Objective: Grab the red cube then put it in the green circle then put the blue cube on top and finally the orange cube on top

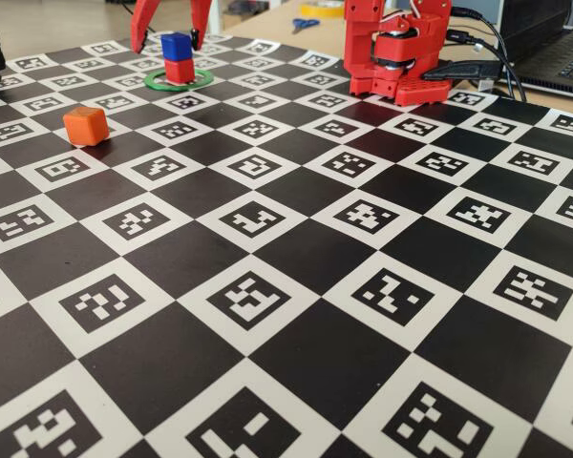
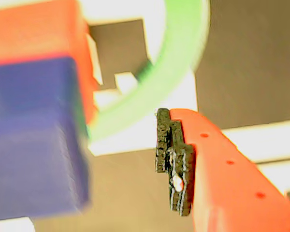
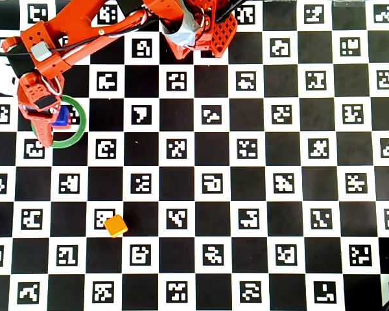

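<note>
The blue cube (image 1: 176, 46) sits stacked on the red cube (image 1: 180, 71) inside the green circle (image 1: 179, 80), between the spread fingers of the open end effector (image 1: 172, 29), which touches neither. The orange cube (image 1: 85, 125), glossy and round-edged, lies well apart on the checkerboard. The wrist view is blurred, showing only one finger (image 2: 174, 164).

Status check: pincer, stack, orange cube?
Pincer open, straddling the stack. Blue cube sits on red cube inside green circle. Orange cube untouched, alone on the board, path clear.
</note>
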Tool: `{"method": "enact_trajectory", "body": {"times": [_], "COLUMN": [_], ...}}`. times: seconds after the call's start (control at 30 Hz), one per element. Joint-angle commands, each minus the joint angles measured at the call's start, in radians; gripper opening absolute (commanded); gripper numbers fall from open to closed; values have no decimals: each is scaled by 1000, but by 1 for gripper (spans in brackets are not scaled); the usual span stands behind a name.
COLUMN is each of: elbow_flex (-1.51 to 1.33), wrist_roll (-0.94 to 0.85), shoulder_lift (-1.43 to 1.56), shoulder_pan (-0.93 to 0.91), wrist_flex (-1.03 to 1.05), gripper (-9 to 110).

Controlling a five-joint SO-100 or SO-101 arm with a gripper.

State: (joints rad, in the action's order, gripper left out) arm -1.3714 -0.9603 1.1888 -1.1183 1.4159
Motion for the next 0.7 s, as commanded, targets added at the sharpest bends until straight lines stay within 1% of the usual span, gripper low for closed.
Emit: {"method": "enact_trajectory", "body": {"times": [0.0, 0.3, 0.67], "elbow_flex": [109, 173, 365], "wrist_roll": [28, 80, 268], "shoulder_lift": [129, 209, 245], "shoulder_pan": [9, 63, 183], "wrist_flex": [48, 140, 239], "gripper": [50, 49, 45]}}
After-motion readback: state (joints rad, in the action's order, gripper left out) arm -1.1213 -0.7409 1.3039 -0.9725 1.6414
